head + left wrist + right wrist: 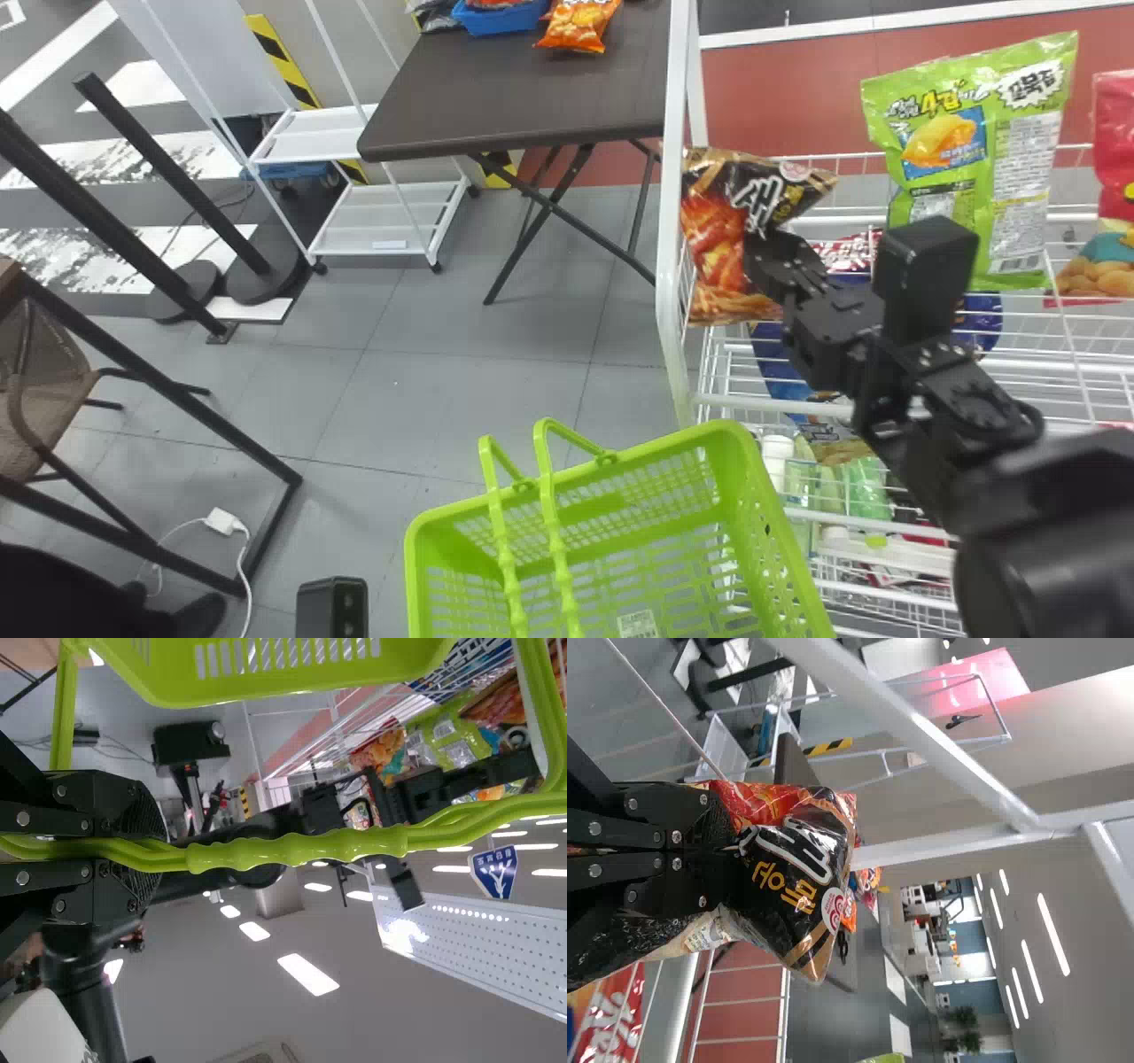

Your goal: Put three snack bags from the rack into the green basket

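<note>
Right gripper [764,251] has its two fingers pinched on the side edge of a black-and-red snack bag [722,232], and the bag sticks out to the left of the fingertips. It hangs at the left end of the rack, beside the white post [671,230]; whether it touches that post I cannot tell. The bag's long axis runs roughly up and down, across the line of the fingers, not along it.

What matters now is how the bag lies from the green basket [772,523]. The basket sits nearer the robot, lower, and a little to the left of the bag, its open top facing up. The left gripper [149,850] is closed round the basket's handles [301,849], which rise over its left half, so the right half of the opening looks the easier way in.

The coming move, as I judge it, is to bring the bag toward the robot and slightly left, past the post, then down and let go. The post stands close enough to snag the bag's left side. The right arm is also the nearer one for the green snack bag [966,168], which stands to the right at the rack.
</note>
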You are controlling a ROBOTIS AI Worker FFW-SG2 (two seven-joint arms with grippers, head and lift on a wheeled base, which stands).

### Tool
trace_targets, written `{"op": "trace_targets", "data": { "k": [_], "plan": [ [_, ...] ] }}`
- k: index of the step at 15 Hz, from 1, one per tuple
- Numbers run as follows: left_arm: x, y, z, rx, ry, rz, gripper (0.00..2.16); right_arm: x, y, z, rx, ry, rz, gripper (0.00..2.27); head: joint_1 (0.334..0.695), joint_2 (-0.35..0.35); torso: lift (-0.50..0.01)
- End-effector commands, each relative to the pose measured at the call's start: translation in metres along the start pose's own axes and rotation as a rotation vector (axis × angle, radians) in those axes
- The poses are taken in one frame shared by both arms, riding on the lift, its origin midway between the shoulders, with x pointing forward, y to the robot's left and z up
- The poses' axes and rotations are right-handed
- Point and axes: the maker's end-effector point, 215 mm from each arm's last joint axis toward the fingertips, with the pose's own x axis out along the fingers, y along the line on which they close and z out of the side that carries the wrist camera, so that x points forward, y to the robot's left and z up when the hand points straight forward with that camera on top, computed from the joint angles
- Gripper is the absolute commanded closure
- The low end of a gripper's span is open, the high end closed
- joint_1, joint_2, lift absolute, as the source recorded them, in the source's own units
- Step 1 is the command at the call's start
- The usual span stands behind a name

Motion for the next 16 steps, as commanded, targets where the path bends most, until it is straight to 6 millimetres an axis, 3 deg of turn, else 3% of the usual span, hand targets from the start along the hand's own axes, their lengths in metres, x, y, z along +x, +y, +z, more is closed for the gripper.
{"op": "trace_targets", "data": {
  "k": [1, 4, 7, 10, 13, 15, 16],
  "plan": [
    [-0.003, -0.003, 0.008, 0.008, -0.017, -0.008, 2.15, -0.046, -0.006, 0.027, 0.021, -0.047, -0.055, 2.25, 0.695, 0.328, 0.0],
    [0.0, -0.004, 0.019, 0.021, -0.022, -0.011, 2.15, -0.109, -0.02, 0.032, 0.059, -0.032, -0.111, 2.25, 0.695, 0.295, 0.0],
    [0.001, -0.002, 0.024, 0.002, -0.026, -0.008, 2.15, -0.155, -0.001, 0.008, 0.129, 0.067, -0.079, 2.25, 0.695, 0.254, 0.0],
    [0.0, 0.001, 0.023, -0.011, -0.029, -0.005, 2.15, -0.178, 0.042, 0.01, 0.162, 0.117, 0.023, 2.25, 0.695, 0.276, 0.0],
    [0.0, 0.002, 0.022, -0.018, -0.031, -0.007, 2.15, -0.189, 0.094, -0.003, 0.207, 0.216, 0.15, 2.25, 0.695, 0.35, 0.0],
    [0.001, 0.003, 0.021, -0.019, -0.028, -0.01, 2.15, -0.189, 0.13, -0.035, 0.213, 0.332, 0.228, 2.22, 0.695, 0.35, 0.0],
    [0.001, 0.003, 0.021, -0.019, -0.028, -0.01, 2.15, -0.186, 0.144, -0.054, 0.217, 0.385, 0.264, 2.07, 0.695, 0.35, 0.0]
  ]
}}
